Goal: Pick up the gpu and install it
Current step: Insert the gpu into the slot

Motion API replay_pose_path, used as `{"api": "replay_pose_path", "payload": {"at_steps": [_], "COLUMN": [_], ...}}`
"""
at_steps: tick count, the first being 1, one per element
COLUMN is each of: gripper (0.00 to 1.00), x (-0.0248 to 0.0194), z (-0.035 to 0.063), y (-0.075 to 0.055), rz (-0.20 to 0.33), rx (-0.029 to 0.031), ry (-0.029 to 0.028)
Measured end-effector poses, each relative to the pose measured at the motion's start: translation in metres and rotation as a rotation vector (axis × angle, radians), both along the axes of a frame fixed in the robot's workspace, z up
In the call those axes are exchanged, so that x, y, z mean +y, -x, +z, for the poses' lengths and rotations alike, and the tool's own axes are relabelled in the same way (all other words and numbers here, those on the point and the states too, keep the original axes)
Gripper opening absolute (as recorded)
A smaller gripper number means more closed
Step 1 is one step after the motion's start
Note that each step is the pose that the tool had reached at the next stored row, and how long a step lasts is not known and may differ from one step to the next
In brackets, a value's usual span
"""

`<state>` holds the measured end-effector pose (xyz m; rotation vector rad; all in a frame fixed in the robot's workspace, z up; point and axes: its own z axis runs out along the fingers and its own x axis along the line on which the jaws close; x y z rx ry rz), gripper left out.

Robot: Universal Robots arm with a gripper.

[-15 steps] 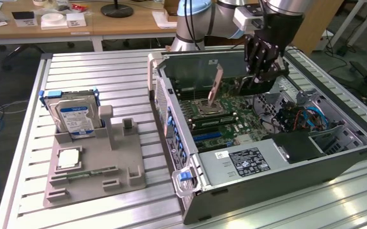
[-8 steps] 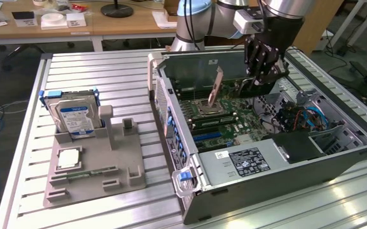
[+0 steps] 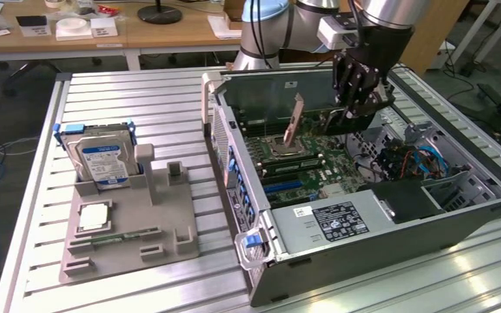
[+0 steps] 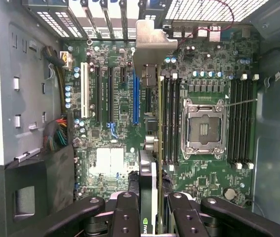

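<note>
My gripper (image 3: 354, 122) hangs inside the open computer case (image 3: 472, 215), above the green motherboard (image 3: 307, 166). It is shut on the gpu (image 3: 294, 120), which stands on edge with its metal bracket toward the case's rear wall. In the wrist view the gpu (image 4: 148, 170) runs edge-on from between my gripper (image 4: 152, 200) fingers out to its silver bracket (image 4: 149, 44). The card hovers over the motherboard (image 4: 115, 113), roughly in line with the blue expansion slot (image 4: 136, 96) and just beside the memory slots. I cannot tell whether it touches the slot.
A CPU socket (image 4: 204, 127) and memory slots flank the card. Cable bundles (image 3: 415, 160) and the power supply (image 3: 337, 218) fill the case's near end. On the slatted table, a grey fixture (image 3: 133, 244) holds a hard drive (image 3: 102, 156) and a memory stick (image 3: 115, 239).
</note>
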<state>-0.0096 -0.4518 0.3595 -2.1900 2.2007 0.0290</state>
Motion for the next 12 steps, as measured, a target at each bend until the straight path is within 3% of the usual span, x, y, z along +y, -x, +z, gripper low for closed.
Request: {"api": "replay_pose_path", "payload": {"at_steps": [7, 12], "gripper": [0.27, 0.27], "x": [0.0000, 0.0000], "z": [-0.0115, -0.0120], "y": [0.000, 0.003], "rz": [0.000, 0.000], "rx": [0.0001, 0.0000], "ry": [0.0001, 0.0002]}}
